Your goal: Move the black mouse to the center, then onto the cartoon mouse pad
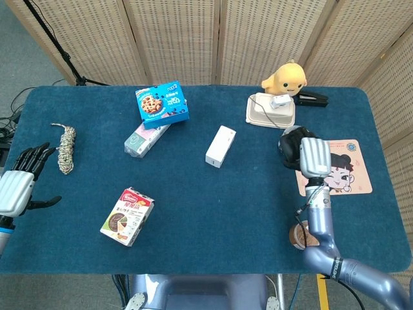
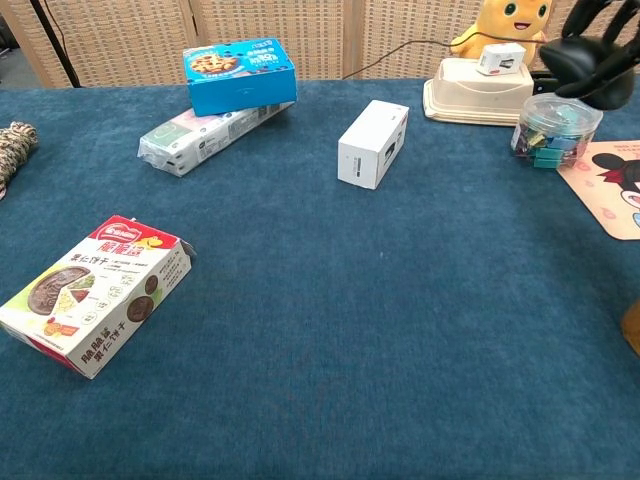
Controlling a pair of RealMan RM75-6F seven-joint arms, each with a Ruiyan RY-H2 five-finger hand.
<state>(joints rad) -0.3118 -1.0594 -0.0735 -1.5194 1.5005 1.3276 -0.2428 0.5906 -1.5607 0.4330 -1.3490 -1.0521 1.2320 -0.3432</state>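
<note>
A blue-clothed counter point(image 1: 213, 213) is seen before wicker screens. At far left the left hand point(image 1: 18, 184) is held idle with fingers spread, nothing in it, just short of a coiled rope point(image 1: 64, 147). Between the two hands lie a snack box point(image 1: 127, 216), a blue cookie box point(image 1: 162, 103) and a white box point(image 1: 220, 146).

The right hand point(image 1: 311, 157) is raised above the counter with its fingers curled down around the black mouse point(image 1: 292, 143), which is carried beneath and slightly left of the palm, its cord point(image 2: 400, 47) trailing off behind. Just right of that hand the cartoon mouse pad point(image 1: 352, 177) is laid flat; a tub of clips point(image 2: 552, 131) sits below the hand.

The mouse is judged light, rigid and smooth-shelled, so some slipping is possible; it is best taken across its flanks, and the cord's drag should be allowed for.
</note>
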